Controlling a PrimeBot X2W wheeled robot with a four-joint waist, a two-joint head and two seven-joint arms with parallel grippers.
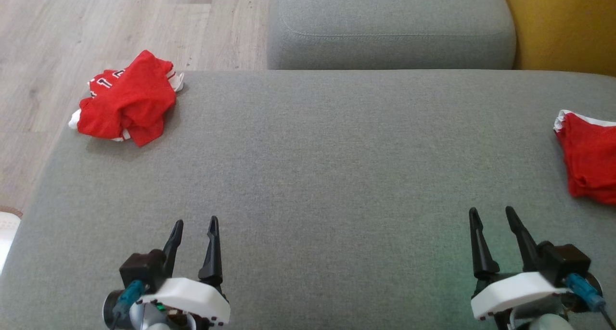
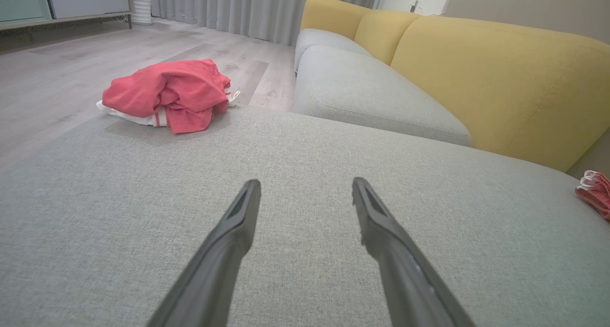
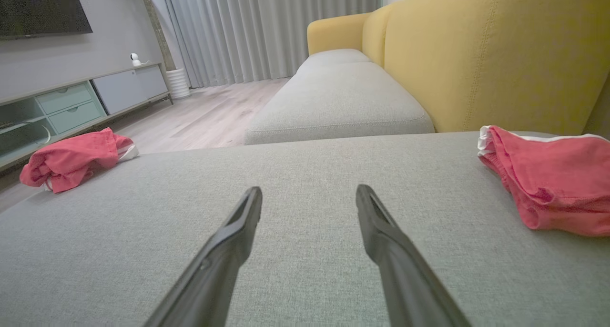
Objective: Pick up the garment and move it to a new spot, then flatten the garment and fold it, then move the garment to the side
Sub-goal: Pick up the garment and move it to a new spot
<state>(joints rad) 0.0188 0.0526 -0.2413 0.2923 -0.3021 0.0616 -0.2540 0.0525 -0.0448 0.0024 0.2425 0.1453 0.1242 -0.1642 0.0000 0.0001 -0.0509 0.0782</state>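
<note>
The garment [image 1: 127, 99] lay crumpled at the seat's [image 1: 337, 176] far-left corner, nearer the left tool [image 1: 196, 220] than the right tool [image 1: 491, 209]; both gaped wide, empty.

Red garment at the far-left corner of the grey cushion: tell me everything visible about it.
The red garment is a crumpled heap of thin, soft-looking fabric with white trim and white numeral-like marks on one fold. It lies bunched and unfolded at the far-left corner of the grey cushion, right at its edge. Nothing else touches it.
</note>
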